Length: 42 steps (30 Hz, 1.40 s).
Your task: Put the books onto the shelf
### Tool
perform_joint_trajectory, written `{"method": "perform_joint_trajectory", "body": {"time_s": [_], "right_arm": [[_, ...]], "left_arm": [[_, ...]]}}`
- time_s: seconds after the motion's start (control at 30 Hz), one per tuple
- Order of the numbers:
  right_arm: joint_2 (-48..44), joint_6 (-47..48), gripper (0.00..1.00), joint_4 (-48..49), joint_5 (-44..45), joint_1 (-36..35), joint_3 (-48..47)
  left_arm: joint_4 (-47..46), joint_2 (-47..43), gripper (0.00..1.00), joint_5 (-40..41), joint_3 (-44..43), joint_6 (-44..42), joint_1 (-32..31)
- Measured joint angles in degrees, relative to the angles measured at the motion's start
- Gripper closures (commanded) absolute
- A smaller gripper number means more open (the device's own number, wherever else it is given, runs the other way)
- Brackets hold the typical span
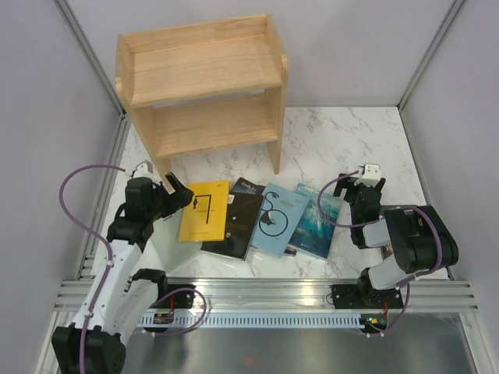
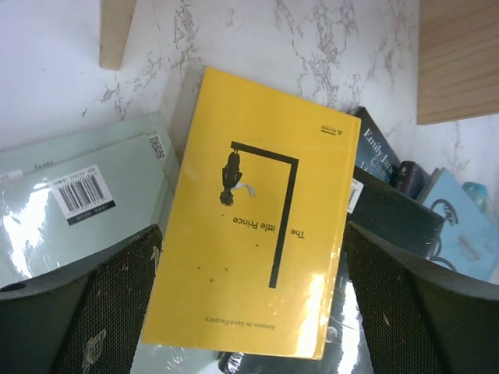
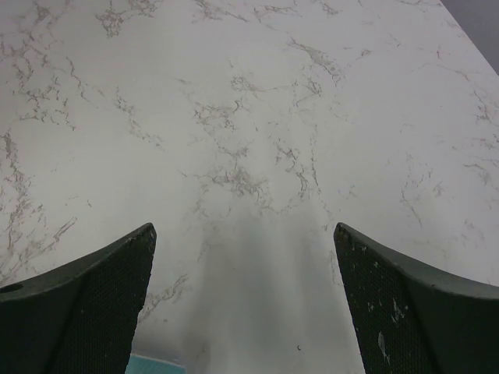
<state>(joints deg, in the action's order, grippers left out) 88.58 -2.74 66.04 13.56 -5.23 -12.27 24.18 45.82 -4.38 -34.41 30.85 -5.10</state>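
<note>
Thin, glossy books lie fanned flat on the veined marble table, in front of the plain-wood two-tier shelf. The left gripper is spread wide and frames the yellow book, with a grey-green book beside it. The right gripper, equally wide and holding nothing, hangs over bare marble to the right of the teal book.

Grey-green book is cut off at left (small print unreadable).
</note>
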Motion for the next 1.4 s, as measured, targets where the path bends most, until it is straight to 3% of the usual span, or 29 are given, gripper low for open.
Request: {"method": "perform_joint_trajectory", "body": {"time_s": [0.17, 0.43, 0.53, 0.63, 1.03, 1.13, 1.27, 1.4], "right_arm": [[0.00, 0.00, 0.02, 0.00, -0.02, 0.00, 0.00], [0.00, 0.00, 0.02, 0.00, -0.02, 0.00, 0.00], [0.00, 0.00, 0.02, 0.00, 0.00, 0.00, 0.00], [0.00, 0.00, 0.02, 0.00, -0.02, 0.00, 0.00], [-0.17, -0.09, 0.02, -0.17, 0.11, 0.00, 0.00], [-4.79, -0.52, 0.02, -4.46, 1.33, 0.00, -0.17], [-17.73, -0.59, 0.02, -14.03, 1.51, -0.85, -2.23], [-30.88, -8.70, 0.02, -33.92, 0.52, -4.81, -12.70]], "left_arm": [[6.43, -4.57, 0.00, 0.76, -1.20, 5.03, 0.00], [9.57, -6.08, 0.00, -2.38, -1.68, 5.62, 0.00], [9.94, -5.35, 0.02, -3.72, -1.68, 5.66, 0.00], [9.99, -3.30, 0.09, -6.38, -1.68, 5.68, 0.00], [13.73, -1.95, 0.09, -11.76, -2.64, 5.68, 0.00], [14.43, -3.52, 0.09, -12.50, -2.73, 5.84, 0.00], [15.26, -3.50, 0.09, -13.64, -2.73, 6.45, 0.00], [17.77, -1.86, 0.09, -12.63, -3.02, 6.97, -0.02]]}}
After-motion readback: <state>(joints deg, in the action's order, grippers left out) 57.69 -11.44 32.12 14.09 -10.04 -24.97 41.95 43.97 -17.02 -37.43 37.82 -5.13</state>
